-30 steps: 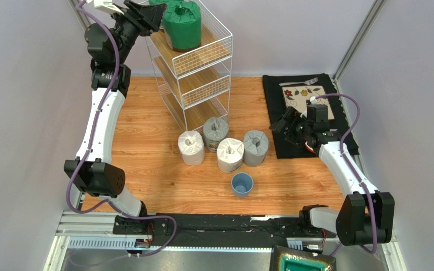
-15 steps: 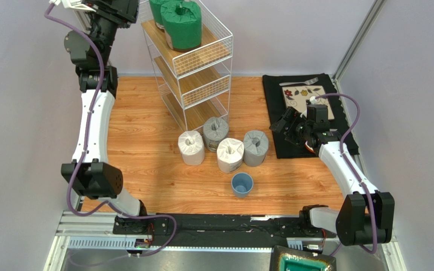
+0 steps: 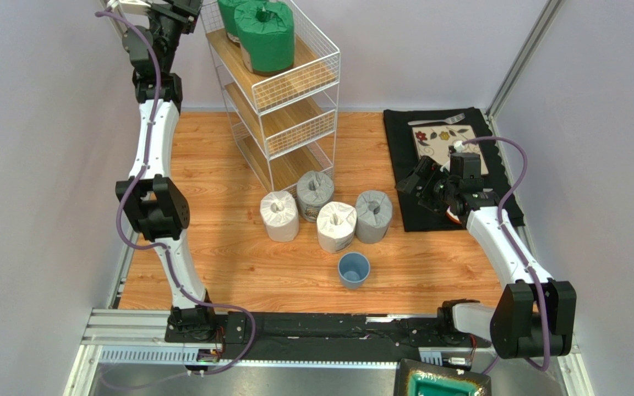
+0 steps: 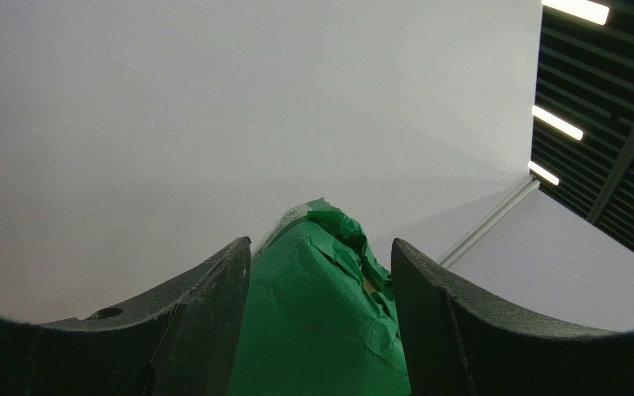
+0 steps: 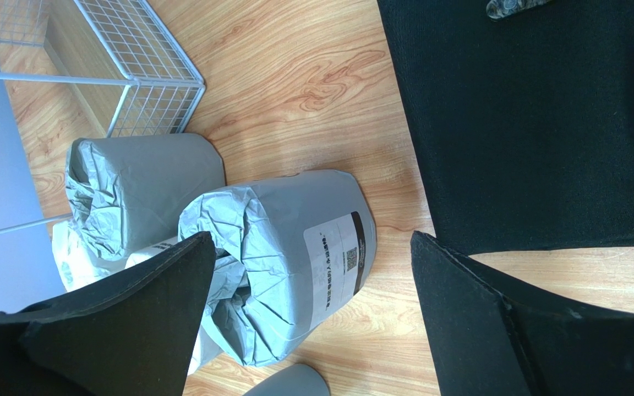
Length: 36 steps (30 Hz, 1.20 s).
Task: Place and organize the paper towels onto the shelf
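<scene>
Shelf (image 3: 280,92): we saw it standing at the far side of the desk (image 3: 209,177), its three wooden tiers slanted.
Front green roll (image 3: 267,38): on the shelf's top tier, upright.
Back green roll (image 3: 230,15): on the same top tier, behind the front one and touching it.
Left pincer (image 3: 178,10): just left of the shelf's top tier, raised high. We found its jaws apart. In the wrist view a green roll showed in the gap, and we could not tell whether they touched it.
First grey roll (image 3: 315,193): on the desk at the shelf's foot, on its near side.
Second grey roll (image 3: 373,215): near the shelf's foot, to the right of the first.
White rolls: one (image 3: 280,215) in front of the shelf's foot, the other (image 3: 336,226) beside it, between the grey ones and nearer to us.
Cup (image 3: 353,270): further from the shelf than the four rolls, upright.
Mat (image 3: 414,216): right of the shelf, with a plate (image 3: 443,140) on it.
Right pincer (image 3: 412,179): right of the shelf, above the mat's left edge, jaws spread wide and holding nothing.
</scene>
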{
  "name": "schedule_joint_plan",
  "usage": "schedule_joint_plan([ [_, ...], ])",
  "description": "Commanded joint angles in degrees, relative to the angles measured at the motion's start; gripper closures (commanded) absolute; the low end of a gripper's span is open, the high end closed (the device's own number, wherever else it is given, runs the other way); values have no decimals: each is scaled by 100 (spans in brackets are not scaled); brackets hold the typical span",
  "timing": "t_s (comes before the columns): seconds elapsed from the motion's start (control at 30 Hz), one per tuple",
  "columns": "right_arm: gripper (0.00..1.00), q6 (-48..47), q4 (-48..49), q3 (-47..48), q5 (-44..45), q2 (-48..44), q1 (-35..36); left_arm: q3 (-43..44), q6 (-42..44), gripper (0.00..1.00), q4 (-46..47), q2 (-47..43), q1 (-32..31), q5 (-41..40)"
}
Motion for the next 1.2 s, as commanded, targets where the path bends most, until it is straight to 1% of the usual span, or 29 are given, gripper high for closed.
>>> schedule_joint_plan([
  [0.0, 8, -85, 30, 16, 13, -96, -28, 109, -298, 28, 424, -203, 35, 154],
  [0.47, 8, -93, -5, 7, -14, -114, -28, 56, -140, 28, 503, -501, 26, 242],
  [0.6, 8, -102, 3, -10, -5, -114, -37, -294, 27, 28, 556, -835, 26, 243],
  [0.7, 8, -102, 12, -28, -14, -87, -28, -523, 246, 28, 512, -1134, 17, 146],
  [0.8, 8, -102, 39, -54, -22, -79, -45, -489, 361, 28, 372, -1213, -35, 23],
  [1.03, 8, -102, 30, -107, -5, -184, -37, -445, 458, 28, 38, -1047, -325, -459],
  [1.17, 8, -119, -14, -124, 30, -228, -54, -130, 598, 28, -191, -845, -554, -732],
])
